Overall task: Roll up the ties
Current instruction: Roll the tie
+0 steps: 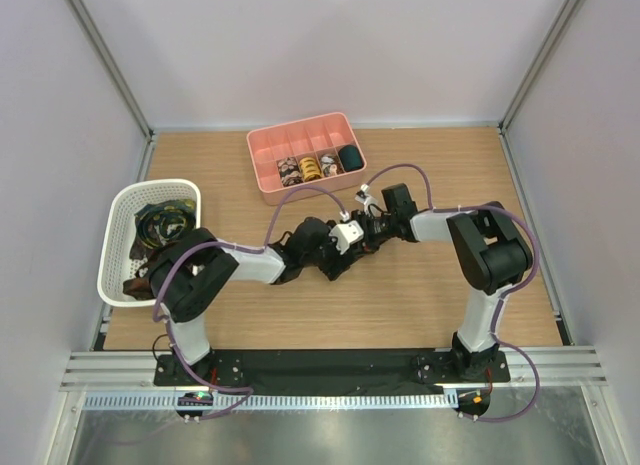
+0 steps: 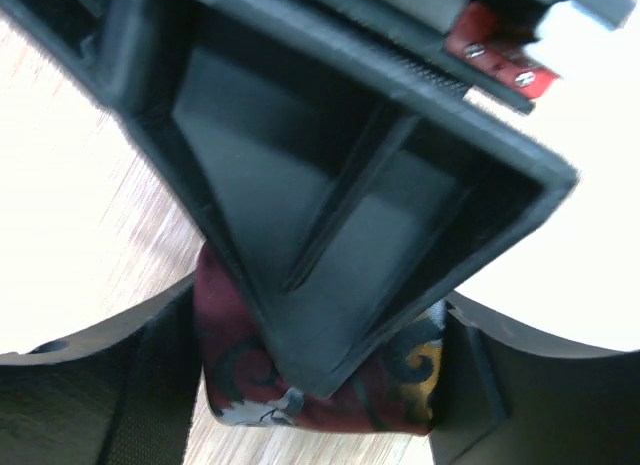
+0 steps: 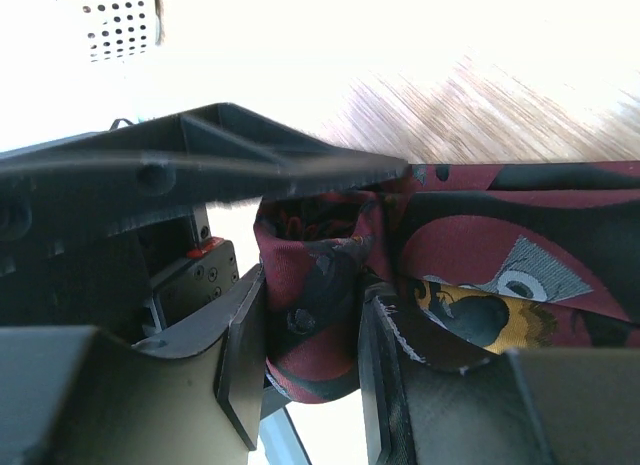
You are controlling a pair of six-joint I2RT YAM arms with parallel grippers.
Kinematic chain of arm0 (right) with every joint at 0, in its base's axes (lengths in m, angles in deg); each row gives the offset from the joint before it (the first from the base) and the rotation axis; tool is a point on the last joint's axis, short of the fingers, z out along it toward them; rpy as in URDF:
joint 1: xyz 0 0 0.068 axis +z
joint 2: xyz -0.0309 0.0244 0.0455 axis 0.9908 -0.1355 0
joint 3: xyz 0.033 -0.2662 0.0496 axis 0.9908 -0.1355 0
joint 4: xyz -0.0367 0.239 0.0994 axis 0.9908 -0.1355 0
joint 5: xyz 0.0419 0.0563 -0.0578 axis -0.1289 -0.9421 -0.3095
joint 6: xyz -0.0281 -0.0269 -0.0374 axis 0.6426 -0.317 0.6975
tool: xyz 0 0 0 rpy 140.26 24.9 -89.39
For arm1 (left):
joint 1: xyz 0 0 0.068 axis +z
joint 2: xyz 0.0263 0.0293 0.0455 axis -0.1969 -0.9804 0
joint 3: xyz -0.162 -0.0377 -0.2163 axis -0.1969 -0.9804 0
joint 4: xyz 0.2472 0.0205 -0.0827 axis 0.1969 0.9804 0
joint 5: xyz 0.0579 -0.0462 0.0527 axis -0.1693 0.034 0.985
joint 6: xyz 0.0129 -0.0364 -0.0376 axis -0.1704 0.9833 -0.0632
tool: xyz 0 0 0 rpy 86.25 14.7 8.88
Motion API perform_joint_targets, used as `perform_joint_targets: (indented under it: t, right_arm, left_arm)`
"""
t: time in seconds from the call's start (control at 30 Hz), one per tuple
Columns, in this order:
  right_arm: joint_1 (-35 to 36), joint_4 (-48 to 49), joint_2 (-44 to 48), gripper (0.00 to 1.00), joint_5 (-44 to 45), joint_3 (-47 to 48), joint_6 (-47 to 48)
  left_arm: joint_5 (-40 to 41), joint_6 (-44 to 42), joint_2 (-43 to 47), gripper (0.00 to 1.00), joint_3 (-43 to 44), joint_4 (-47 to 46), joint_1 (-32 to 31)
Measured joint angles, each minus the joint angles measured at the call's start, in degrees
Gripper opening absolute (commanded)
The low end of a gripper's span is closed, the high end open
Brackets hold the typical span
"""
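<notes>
A dark red tie with black, yellow and grey prints is between both grippers over the middle of the table. In the left wrist view my left gripper point(image 2: 315, 385) is closing on a folded bunch of the tie point(image 2: 230, 385). One dark finger of the right gripper point(image 2: 330, 215) crosses right in front of it. In the right wrist view my right gripper point(image 3: 310, 335) is shut on a rolled part of the tie point(image 3: 315, 285), and the loose length point(image 3: 480, 255) runs off to the right. In the top view the left gripper point(image 1: 335, 253) and right gripper point(image 1: 355, 235) meet and hide the tie.
A pink divided tray point(image 1: 262, 165) at the back holds several rolled tie coils point(image 1: 311, 167). A white mesh basket point(image 1: 115, 245) at the left holds loose ties point(image 1: 160, 225). Grey walls close in the table on three sides.
</notes>
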Motion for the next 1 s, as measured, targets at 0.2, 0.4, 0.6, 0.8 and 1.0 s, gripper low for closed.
perform_joint_targets:
  t: [0.2,0.4,0.6,0.8,1.0]
  right_arm:
    - [-0.7,-1.7,-1.8,0.09,-2.2,1.5,0.4]
    - [-1.3,-2.7,-2.5,0.30,-3.4,2.2,1.0]
    - [-1.4,-3.9,-2.5,0.47,-3.3,2.8,1.7]
    - [-1.6,-6.9,-2.4,0.64,-1.6,3.0,1.9]
    - [-1.7,-8.0,-1.4,0.63,-0.3,2.8,1.9]
  left_arm:
    - [0.2,-0.8,-0.1,0.46,0.0,-0.2,-1.2]
    - [0.8,-0.4,-0.1,0.35,0.0,0.0,-1.7]
    - [1.9,0.4,-0.1,0.30,0.5,1.0,-2.0]
    - [2.9,0.5,-0.1,0.27,1.0,2.0,-2.3]
    - [3.3,0.5,-0.1,0.27,1.1,2.1,-2.4]
